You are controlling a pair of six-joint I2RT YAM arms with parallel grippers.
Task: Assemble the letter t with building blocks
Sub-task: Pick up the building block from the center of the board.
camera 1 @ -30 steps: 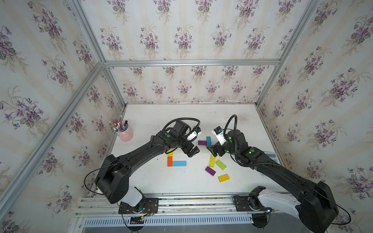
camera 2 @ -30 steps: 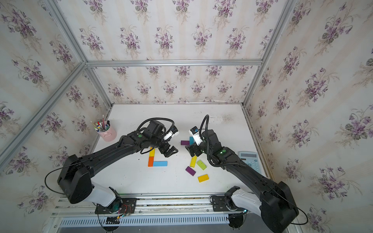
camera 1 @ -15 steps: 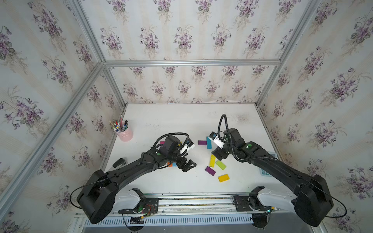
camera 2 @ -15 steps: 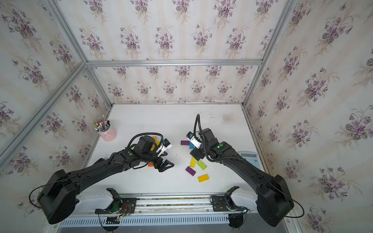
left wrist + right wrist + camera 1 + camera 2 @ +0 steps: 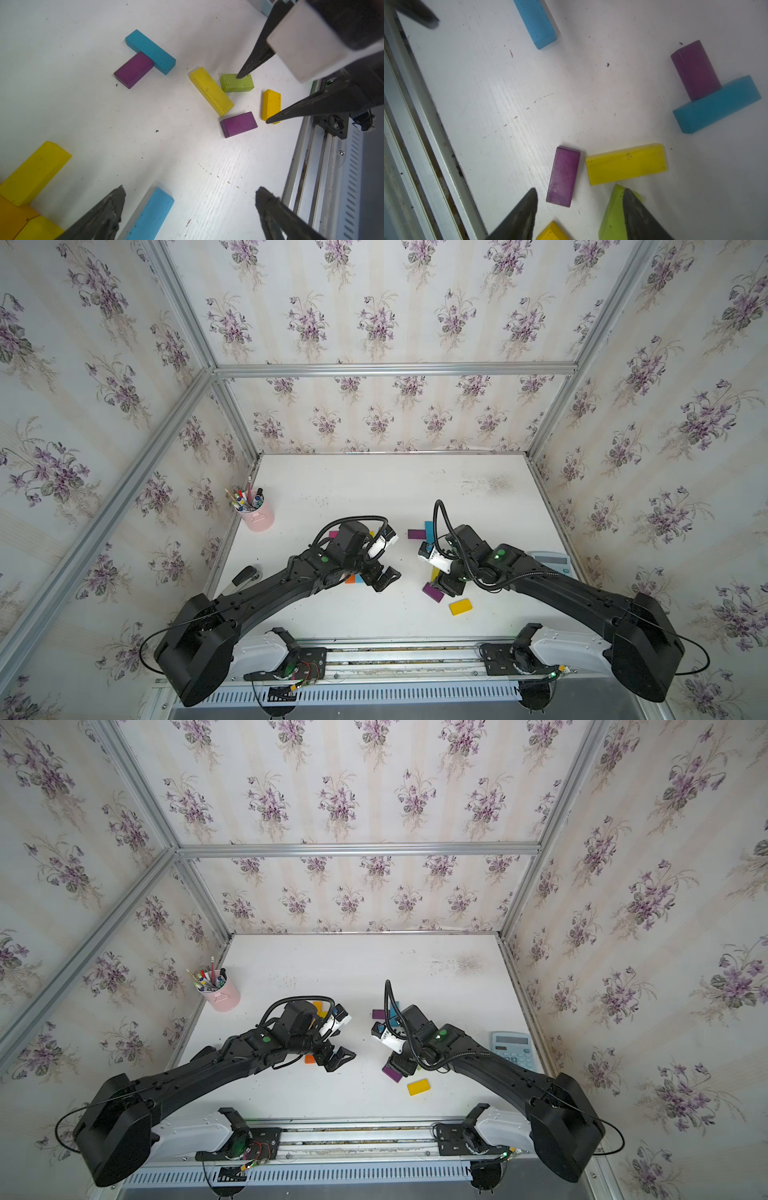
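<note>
L gripper spread wide, empty; R gripper part-open, fingertips above lime block (not touching).

I have the pen cup at the table's left edge, the calculator at its right edge. Right of centre, the rear short block butts against the left side of the rear long block. Before them lies the loose long block, the right short block right of it, the front short block beside its near end, the last short block nearest the rail. Left of centre the packed blocks touch, the left long block beside them.
</note>
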